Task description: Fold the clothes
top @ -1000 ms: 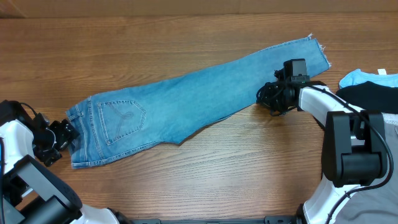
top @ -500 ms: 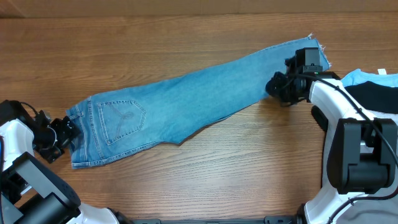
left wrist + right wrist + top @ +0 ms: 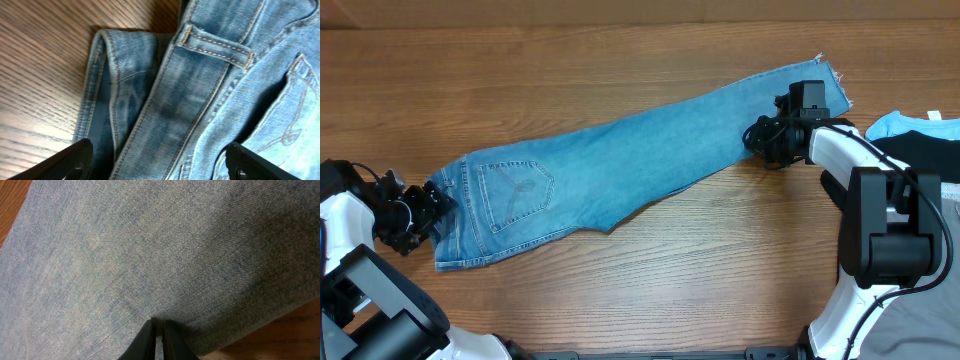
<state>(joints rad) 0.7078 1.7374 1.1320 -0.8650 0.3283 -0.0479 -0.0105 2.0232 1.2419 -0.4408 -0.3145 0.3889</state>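
Item: jeans (image 3: 620, 165), light-blue denim, lying full length and flat on the bench (image 3: 620, 50). Only the lengthwise fold made, so the rest of the task is outstanding.
Beyond the jeans' hem: black garment (image 3: 920, 155), pale-blue top (image 3: 892, 124).
Left gripper (image 3: 428, 205): at the jeans' waistband, jaws wide, holding nothing.
Right gripper (image 3: 757, 140): near the jeans' hem, jaws closed against denim.
Jaw states show only in the wrist views, overall layout only overhead.

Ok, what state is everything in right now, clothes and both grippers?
jeans: laid out full length on the table, back pocket up, not folded across.
left gripper: open, fingers either side of the waistband.
right gripper: shut, tips against the denim near the ankle end.
black garment: heaped at the right edge.
pale-blue top: peeking out beside the black garment.
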